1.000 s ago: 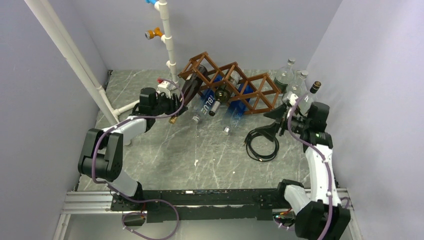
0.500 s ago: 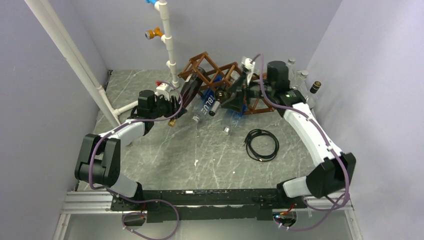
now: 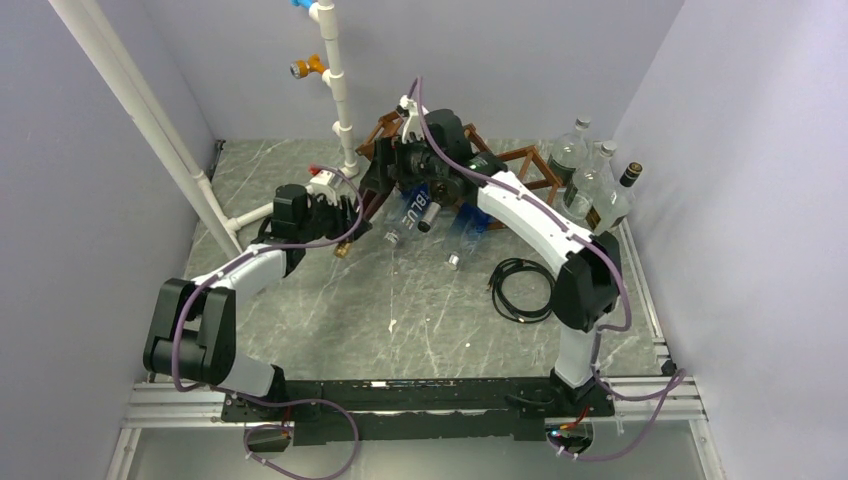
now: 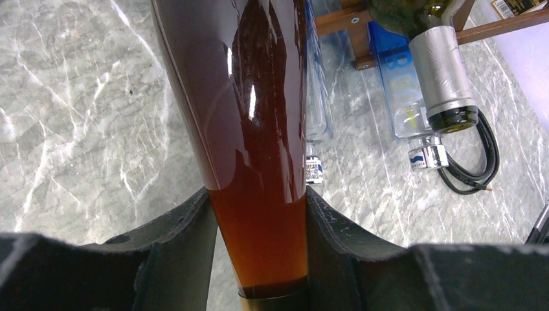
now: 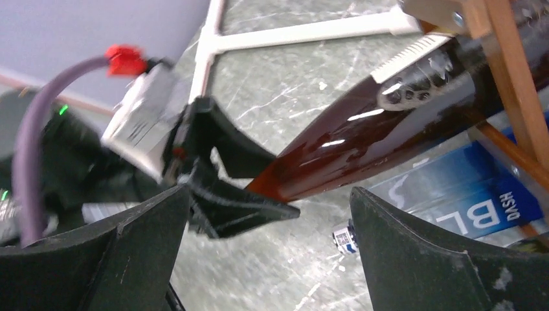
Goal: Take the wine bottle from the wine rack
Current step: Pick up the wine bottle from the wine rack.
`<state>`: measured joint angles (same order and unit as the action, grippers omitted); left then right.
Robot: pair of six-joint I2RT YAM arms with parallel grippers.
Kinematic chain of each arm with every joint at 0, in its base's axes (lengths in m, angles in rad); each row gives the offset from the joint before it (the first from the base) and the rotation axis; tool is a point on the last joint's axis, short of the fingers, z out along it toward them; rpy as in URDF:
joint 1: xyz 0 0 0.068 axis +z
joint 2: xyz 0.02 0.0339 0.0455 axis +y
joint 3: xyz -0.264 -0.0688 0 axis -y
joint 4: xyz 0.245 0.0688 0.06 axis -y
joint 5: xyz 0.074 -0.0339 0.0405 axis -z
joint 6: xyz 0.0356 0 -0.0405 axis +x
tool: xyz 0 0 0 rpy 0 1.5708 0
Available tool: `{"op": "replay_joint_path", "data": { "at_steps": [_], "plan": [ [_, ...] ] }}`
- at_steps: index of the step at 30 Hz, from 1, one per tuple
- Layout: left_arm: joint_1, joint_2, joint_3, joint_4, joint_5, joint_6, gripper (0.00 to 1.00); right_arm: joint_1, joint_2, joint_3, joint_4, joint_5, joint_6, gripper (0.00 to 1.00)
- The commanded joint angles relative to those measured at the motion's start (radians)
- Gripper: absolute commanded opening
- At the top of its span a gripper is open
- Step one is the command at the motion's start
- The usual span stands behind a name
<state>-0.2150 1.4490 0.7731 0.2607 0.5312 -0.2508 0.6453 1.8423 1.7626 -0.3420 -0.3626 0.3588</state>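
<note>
Dark wine bottle (image 4: pixel 254 129) in brown rack (image 5: pixel 511 78)

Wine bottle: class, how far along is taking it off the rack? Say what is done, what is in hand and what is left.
Done: the left gripper is shut on the neck of the dark bottle. In hand: the bottle's body still lies inside the rack, under a wooden strut, and the open right gripper hovers close over it, holding nothing. Left: draw the bottle clear of the rack.

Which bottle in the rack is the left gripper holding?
The dark brown wine bottle, clamped at its neck; the blue-labelled bottle and silver-capped bottle are not.
</note>
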Motion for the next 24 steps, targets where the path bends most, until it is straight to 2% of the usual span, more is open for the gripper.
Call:
{"op": "replay_joint_path", "data": {
  "at_steps": [1, 9, 24],
  "plan": [
    [-0.02, -0.11, 0.025, 0.214, 0.103, 0.023, 0.0, 0.008, 0.052, 0.073, -0.019, 0.226, 0.255, 0.96],
    [-0.02, -0.139, 0.006, 0.223, 0.099, 0.011, 0.0, 0.033, 0.142, 0.136, -0.075, 0.411, 0.429, 1.0],
    [-0.023, -0.158, 0.0, 0.23, 0.102, -0.007, 0.0, 0.075, 0.251, 0.218, -0.128, 0.52, 0.531, 0.96]
  ]
}}
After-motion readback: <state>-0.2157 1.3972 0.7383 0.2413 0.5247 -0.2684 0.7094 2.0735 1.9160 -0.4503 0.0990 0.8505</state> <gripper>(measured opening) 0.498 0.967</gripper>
